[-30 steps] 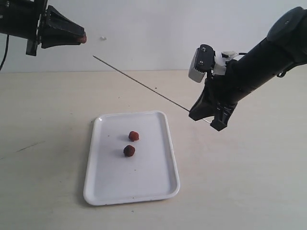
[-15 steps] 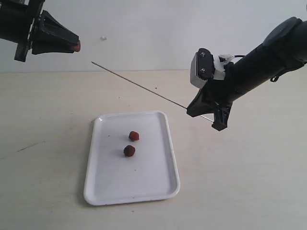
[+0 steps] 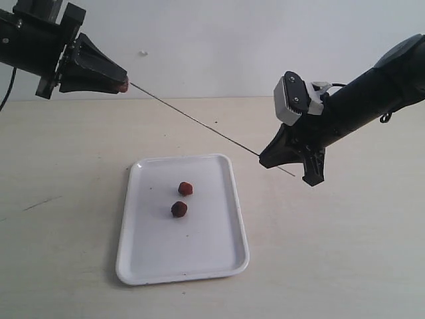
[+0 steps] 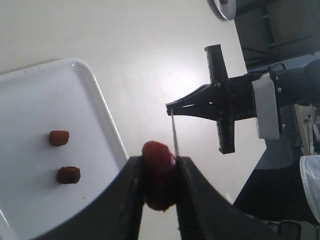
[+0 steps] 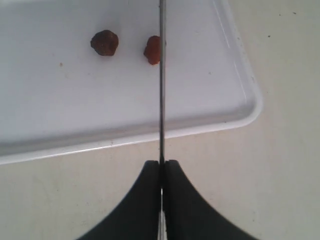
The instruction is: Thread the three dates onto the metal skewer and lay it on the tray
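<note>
One date point(image 3: 122, 85) point(image 4: 159, 157) is pinched in my left gripper point(image 3: 123, 85) point(image 4: 159, 162), raised at the upper left. The thin metal skewer point(image 3: 199, 121) point(image 5: 162, 75) slants up from my right gripper point(image 3: 264, 157) point(image 5: 162, 164), which is shut on its lower end. Its tip point(image 4: 173, 132) meets the held date at the finger's edge; whether it has pierced the fruit I cannot tell. Two more dates point(image 3: 185, 189) point(image 3: 178, 209) lie on the white tray point(image 3: 219, 259) point(image 5: 240, 107) below.
The tray rests on a pale wooden table point(image 3: 345, 252). A white wall point(image 3: 219, 40) stands behind. A round metal object point(image 4: 222, 7) shows at the frame edge in the left wrist view.
My left gripper has swung right and down with its date, closing the gap to the skewer tip. The right gripper tilted slightly, the skewer still clamped.
</note>
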